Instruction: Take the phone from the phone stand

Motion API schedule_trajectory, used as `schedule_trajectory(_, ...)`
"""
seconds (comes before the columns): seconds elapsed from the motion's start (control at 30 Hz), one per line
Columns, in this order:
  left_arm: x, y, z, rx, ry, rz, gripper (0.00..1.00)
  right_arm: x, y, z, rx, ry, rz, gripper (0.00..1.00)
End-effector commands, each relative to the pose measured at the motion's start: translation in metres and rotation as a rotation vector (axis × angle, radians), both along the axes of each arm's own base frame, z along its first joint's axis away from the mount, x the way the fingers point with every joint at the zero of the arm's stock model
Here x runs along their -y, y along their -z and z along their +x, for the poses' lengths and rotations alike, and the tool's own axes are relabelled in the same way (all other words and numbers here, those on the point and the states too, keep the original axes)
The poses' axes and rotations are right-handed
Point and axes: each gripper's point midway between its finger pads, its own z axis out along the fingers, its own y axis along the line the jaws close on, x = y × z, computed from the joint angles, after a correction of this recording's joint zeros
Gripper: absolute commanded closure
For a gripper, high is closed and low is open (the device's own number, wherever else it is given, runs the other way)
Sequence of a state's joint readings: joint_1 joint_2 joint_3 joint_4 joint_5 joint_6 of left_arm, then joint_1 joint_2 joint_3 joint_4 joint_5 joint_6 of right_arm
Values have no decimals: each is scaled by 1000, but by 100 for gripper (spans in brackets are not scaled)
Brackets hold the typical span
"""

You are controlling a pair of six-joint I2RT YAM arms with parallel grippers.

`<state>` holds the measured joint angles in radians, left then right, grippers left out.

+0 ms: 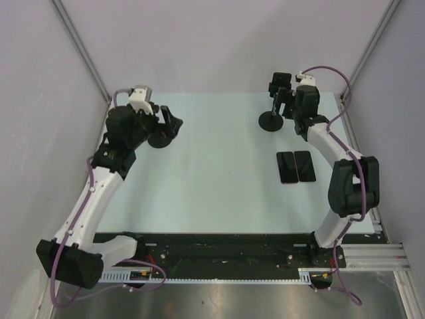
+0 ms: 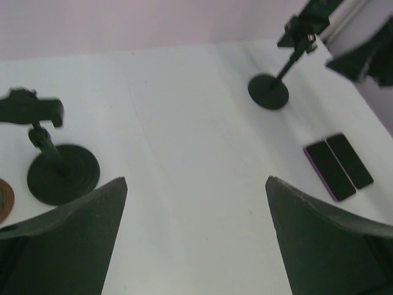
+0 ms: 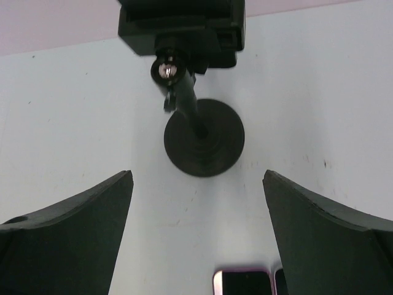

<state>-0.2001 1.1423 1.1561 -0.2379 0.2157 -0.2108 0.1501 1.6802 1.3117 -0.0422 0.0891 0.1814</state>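
Note:
Two black phone stands are on the table. The left stand is right by my open, empty left gripper. The right stand is just ahead of my open, empty right gripper. Its clamp holds no phone, and the left stand's clamp is bare too. Two phones lie flat side by side on the table: one in a purple case and a black one.
The pale table is enclosed by grey walls at the back and both sides. A brown disc shows at the left edge of the left wrist view. A black rail runs along the near edge between the arm bases.

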Motion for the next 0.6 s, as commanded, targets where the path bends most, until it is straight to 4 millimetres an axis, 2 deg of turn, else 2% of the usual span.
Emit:
schedule_trajectory(0.0,10,7,-34,-9,38,-14,0,10,-25,52,123,46,-32,8)
schedule_trajectory(0.03,10,6,-40,3,41,-13,0,11,-23,57,124,49,-36,9)
schedule_trajectory(0.07,9,15,-42,-12,40,-8,0,10,-32,66,153,53,-36,11)
schedule_trajectory(0.1,7,17,-44,-10,39,1,0,9,-16,74,131,50,-42,12)
schedule_trajectory(0.17,7,23,-46,-19,38,7,0,5,-9,84,117,40,-50,13)
schedule_trajectory(0.2,7,24,-46,-20,40,5,0,2,-20,92,141,33,-44,13)
schedule_trajectory(0.23,8,25,-47,-25,47,3,0,-1,-7,98,120,27,-51,13)
schedule_trajectory(0.27,9,27,-46,-32,49,3,0,-2,-6,102,122,23,-53,14)
schedule_trajectory(0.3,10,28,-45,-37,54,3,0,-5,-14,107,143,20,-54,14)
schedule_trajectory(0.33,11,29,-45,-42,58,2,0,-8,-1,112,125,15,-60,15)
schedule_trajectory(0.4,13,32,-44,-49,64,4,0,-11,-2,119,132,21,-63,17)
schedule_trajectory(0.5,14,34,-42,-56,70,10,0,-13,10,123,122,34,-72,21)
schedule_trajectory(0.57,15,35,-41,-55,74,14,0,-14,16,123,118,34,-77,28)
